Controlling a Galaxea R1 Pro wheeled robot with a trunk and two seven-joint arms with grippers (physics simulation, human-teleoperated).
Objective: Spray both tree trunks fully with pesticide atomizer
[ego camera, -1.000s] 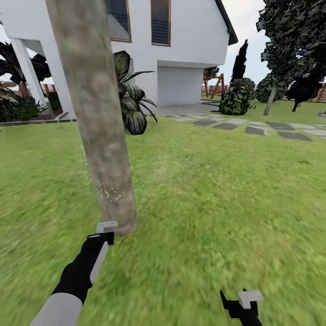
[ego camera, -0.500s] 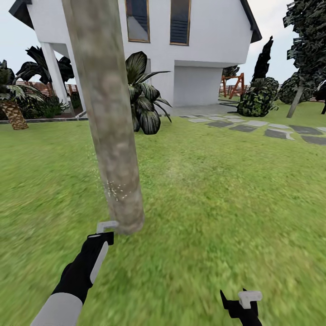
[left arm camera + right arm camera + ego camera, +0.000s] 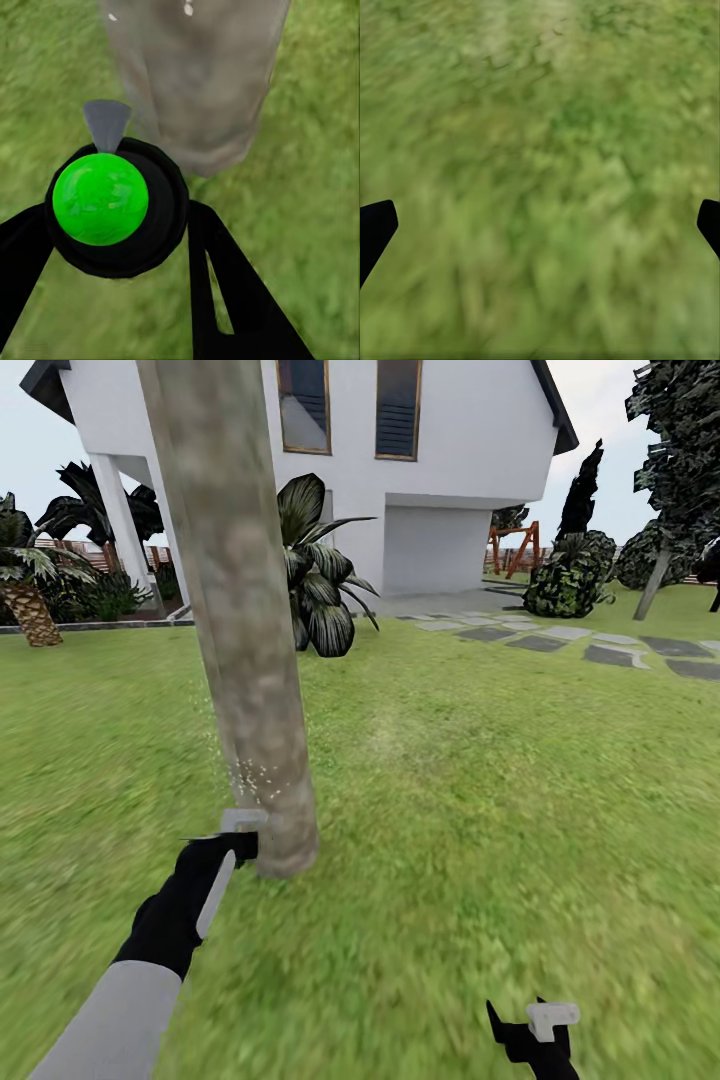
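Our left gripper [image 3: 112, 225] pinches the pesticide atomizer [image 3: 112, 202], nozzle aimed at the base of the tree trunk [image 3: 240, 620] just ahead. White droplets [image 3: 250, 780] speckle one low patch. We judge slow sweeps up and around the trunk give full cover. Right gripper [image 3: 540, 225] hangs spread wide over the lawn [image 3: 480, 780], holding nothing.
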